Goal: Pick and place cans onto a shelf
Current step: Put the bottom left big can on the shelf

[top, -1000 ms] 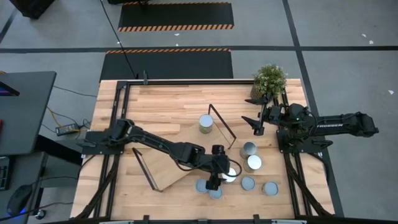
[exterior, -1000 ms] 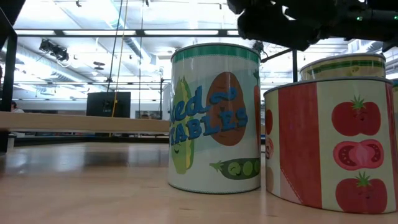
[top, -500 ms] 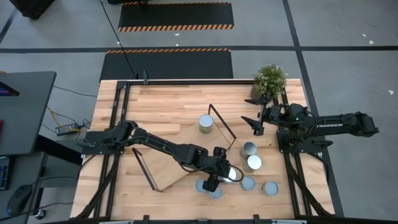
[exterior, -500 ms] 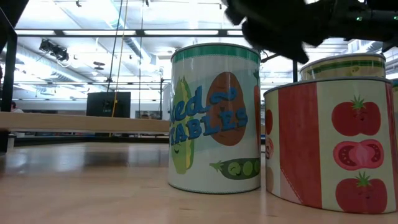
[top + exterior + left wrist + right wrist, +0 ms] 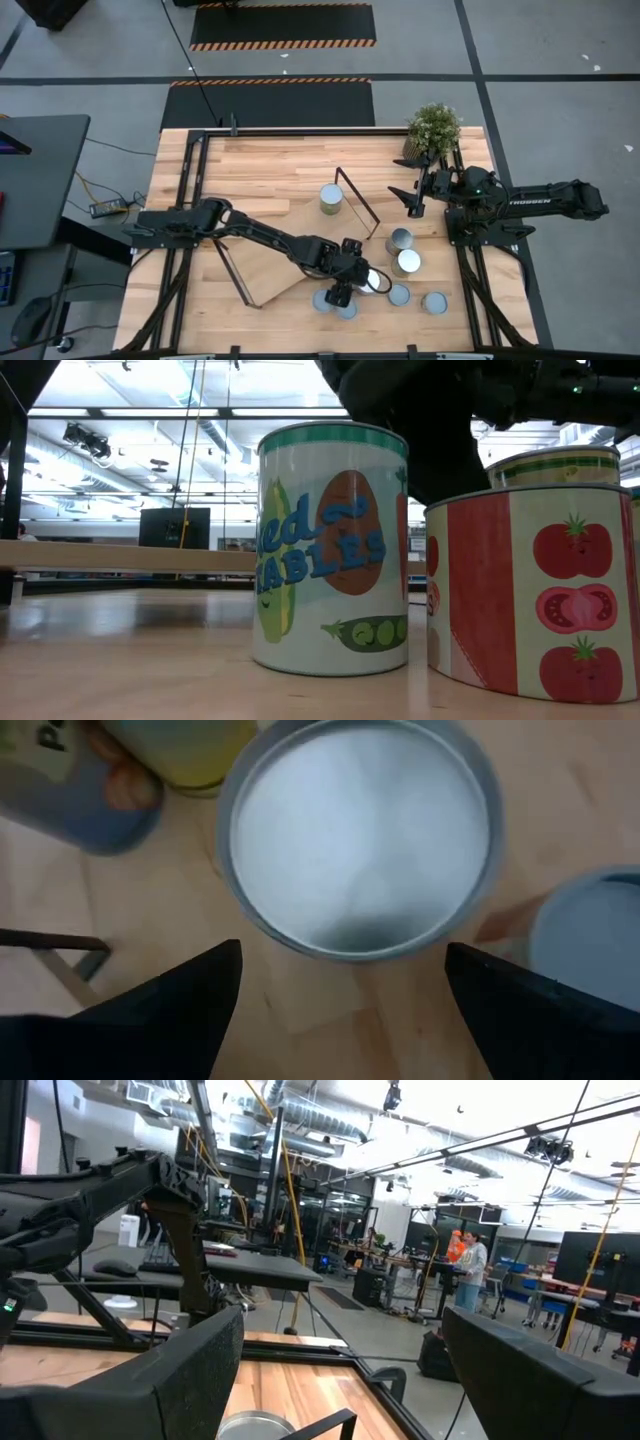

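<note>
Several cans stand near the table's front edge, and one can (image 5: 331, 198) stands farther back by the shelf's (image 5: 268, 262) wire loop. My left gripper (image 5: 340, 293) is open and low among the front cans. In the left wrist view a silver can top (image 5: 360, 840) lies just ahead of the gripper (image 5: 342, 952), one finger to either side. The low view shows the gripper's dark bulk (image 5: 420, 420) close behind a vegetables can (image 5: 330, 550), which stands upright beside a tomato can (image 5: 535, 590). My right gripper (image 5: 412, 203) waits open at the far right. My left gripper comes down slanting from the table's left and above. One dark finger stands close against the vegetables can's upper right side (image 5: 403, 470). Whether it touches the can, I cannot tell.
A potted plant (image 5: 433, 125) stands at the far right corner. More cans (image 5: 405, 262) crowd to the right of the left gripper. The shelf board (image 5: 130, 557) lies aslant across the table's middle. Bare wood (image 5: 270, 165) lies at the far left.
My left gripper has sunk among the front cans and rolled a little, its fingers staying apart. The vegetables can has slid a little toward the table's left and near edges, still upright.
</note>
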